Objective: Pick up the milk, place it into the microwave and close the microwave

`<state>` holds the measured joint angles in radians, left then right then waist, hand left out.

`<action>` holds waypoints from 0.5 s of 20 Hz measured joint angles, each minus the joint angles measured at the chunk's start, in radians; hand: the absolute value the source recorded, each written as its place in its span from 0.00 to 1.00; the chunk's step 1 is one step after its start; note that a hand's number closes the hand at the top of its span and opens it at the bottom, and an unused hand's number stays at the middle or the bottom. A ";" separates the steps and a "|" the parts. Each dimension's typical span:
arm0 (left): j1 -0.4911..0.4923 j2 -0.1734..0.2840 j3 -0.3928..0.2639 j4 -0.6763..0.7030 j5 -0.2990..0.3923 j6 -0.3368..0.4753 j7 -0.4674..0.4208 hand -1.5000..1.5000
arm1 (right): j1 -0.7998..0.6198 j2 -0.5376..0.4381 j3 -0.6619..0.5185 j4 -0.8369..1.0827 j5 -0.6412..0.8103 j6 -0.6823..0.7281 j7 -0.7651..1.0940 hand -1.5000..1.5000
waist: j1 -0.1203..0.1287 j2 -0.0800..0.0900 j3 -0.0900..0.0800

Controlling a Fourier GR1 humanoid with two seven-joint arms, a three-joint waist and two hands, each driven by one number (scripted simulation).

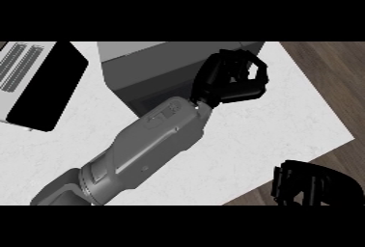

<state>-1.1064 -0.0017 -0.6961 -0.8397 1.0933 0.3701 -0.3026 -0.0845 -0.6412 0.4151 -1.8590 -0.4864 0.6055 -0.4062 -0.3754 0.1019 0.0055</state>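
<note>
Microwave (pixel 153 72) | left hand (pixel 231 79) fingers curled, over it, empty

White counter (pixel 271 130), wooden floor (pixel 335 62)

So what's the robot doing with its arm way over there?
The robot's left hand is stretched across the white counter to the grey microwave, with its fingers curled up by the box's right side. It holds nothing, and no milk shows. The microwave's door looks shut. The right hand waits at the counter's lower right corner.
</note>
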 measured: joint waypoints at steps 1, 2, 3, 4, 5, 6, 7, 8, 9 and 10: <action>-0.001 0.000 -0.003 0.003 0.007 -0.016 -0.002 1.00 | 0.009 0.004 0.006 -0.010 0.003 -0.006 0.001 1.00 | 0.005 -0.001 0.000; -0.002 0.000 -0.007 0.005 0.012 -0.034 -0.006 1.00 | 0.017 0.009 0.011 -0.019 0.007 -0.013 0.002 1.00 | 0.010 -0.001 0.000; -0.002 0.000 -0.009 0.007 0.017 -0.052 -0.010 1.00 | 0.026 0.014 0.017 -0.028 0.009 -0.021 0.003 1.00 | 0.014 -0.001 0.000; -0.002 0.000 -0.013 0.009 0.022 -0.069 -0.013 1.00 | 0.035 0.020 0.023 -0.037 0.012 -0.029 0.005 1.00 | 0.020 -0.002 0.000; -0.003 0.000 -0.015 0.014 0.027 -0.085 -0.015 1.00 | 0.045 0.023 0.027 -0.046 0.017 -0.036 0.006 1.00 | 0.023 -0.003 0.000; -0.004 0.000 -0.018 0.018 0.031 -0.100 -0.018 1.00 | 0.053 0.026 0.032 -0.056 0.021 -0.044 0.007 1.00 | 0.026 -0.004 0.000; -0.004 0.000 -0.021 0.020 0.035 -0.117 -0.021 1.00 | 0.060 0.031 0.036 -0.066 0.027 -0.052 0.008 1.00 | 0.031 -0.005 0.000; -0.005 0.000 -0.024 0.023 0.039 -0.133 -0.024 1.00 | 0.067 0.034 0.040 -0.076 0.032 -0.059 0.009 1.00 | 0.035 -0.005 0.001; -0.006 0.000 -0.027 0.026 0.042 -0.145 -0.028 1.00 | 0.075 0.038 0.046 -0.085 0.038 -0.066 0.010 1.00 | 0.038 -0.005 0.001; -0.007 0.000 -0.030 0.030 0.046 -0.158 -0.030 1.00 | 0.082 0.043 0.052 -0.094 0.045 -0.075 0.012 1.00 | 0.042 -0.006 0.001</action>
